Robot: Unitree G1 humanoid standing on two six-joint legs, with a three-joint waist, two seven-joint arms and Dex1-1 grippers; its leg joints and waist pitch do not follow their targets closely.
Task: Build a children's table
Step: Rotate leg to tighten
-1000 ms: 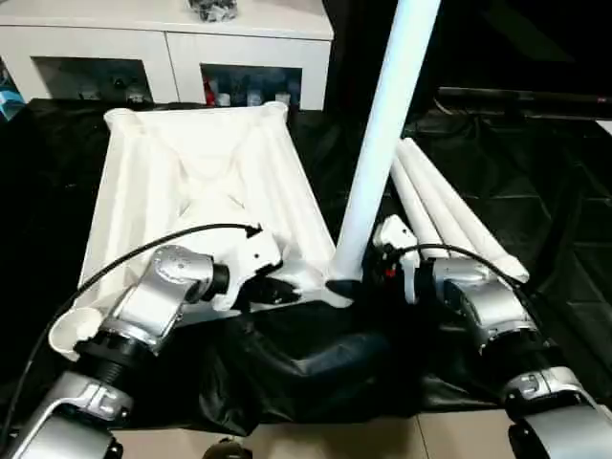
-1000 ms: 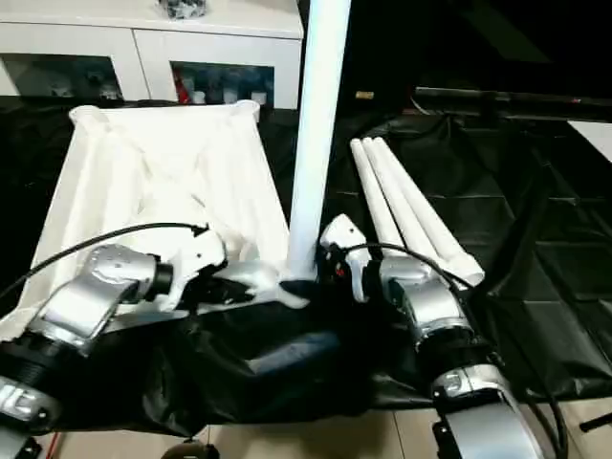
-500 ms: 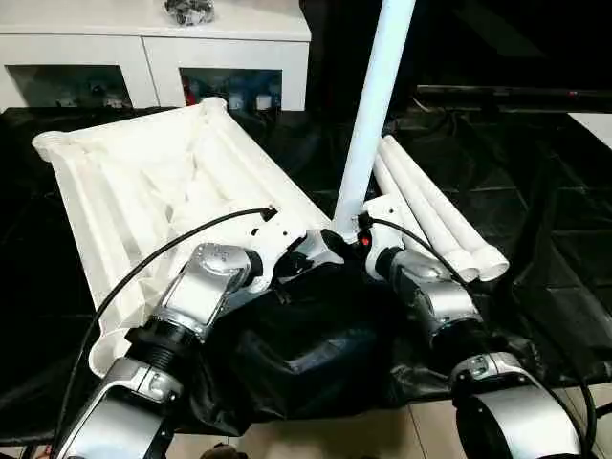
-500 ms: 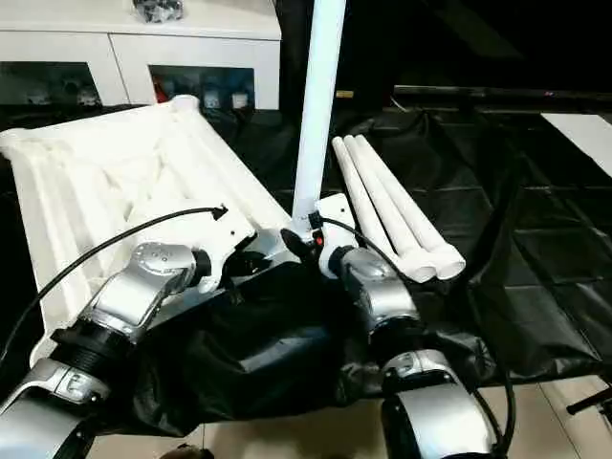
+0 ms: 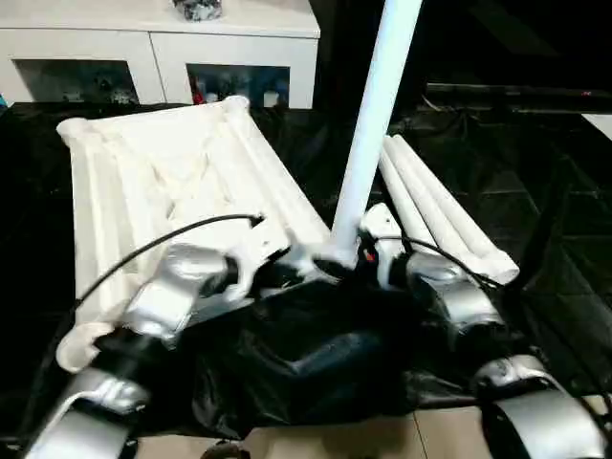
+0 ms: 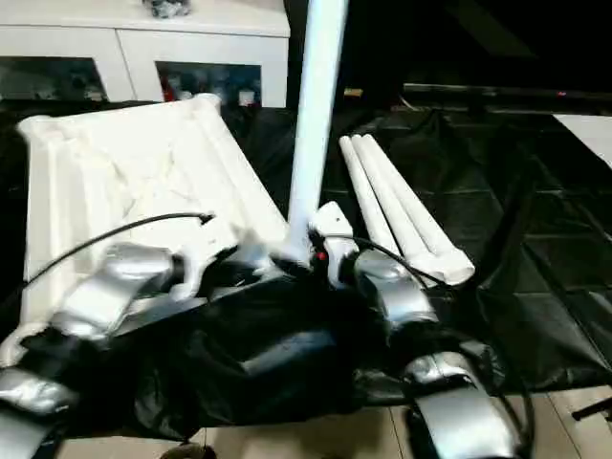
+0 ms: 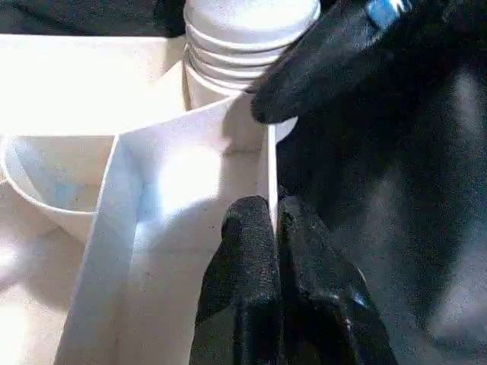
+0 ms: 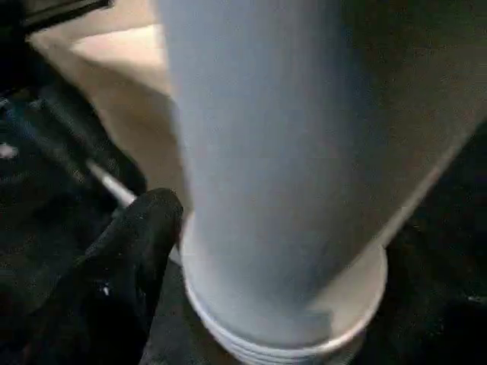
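1. Since a second ago the right gripper [image 6: 304, 256] has crept in against the base of the upright leg [image 5: 371, 134], its jaws spreading wider; the head camera has swung too, and the tabletop [image 5: 163, 182] itself has turned
2. Left eye view: tabletop lies ribbed side up on the black cloth [image 5: 535, 143], the upright leg stands at its near right corner with its top cut off by the frame, three spare legs [image 5: 435, 215] lie side by side just to the right, and the left gripper [image 5: 287, 277] is a blur at that corner
3. Left wrist view: left fingers [image 7: 247, 258] pinched tight on a thin wall of the tabletop [image 7: 190, 190], ridged leg end [image 7: 243, 38] beyond, a right fingertip [image 7: 319, 65] against it
4. Right wrist view: leg [image 8: 259, 152] looms close, one black finger [image 8: 129, 251] beside it, the other hidden, so a grip on the leg can't be told
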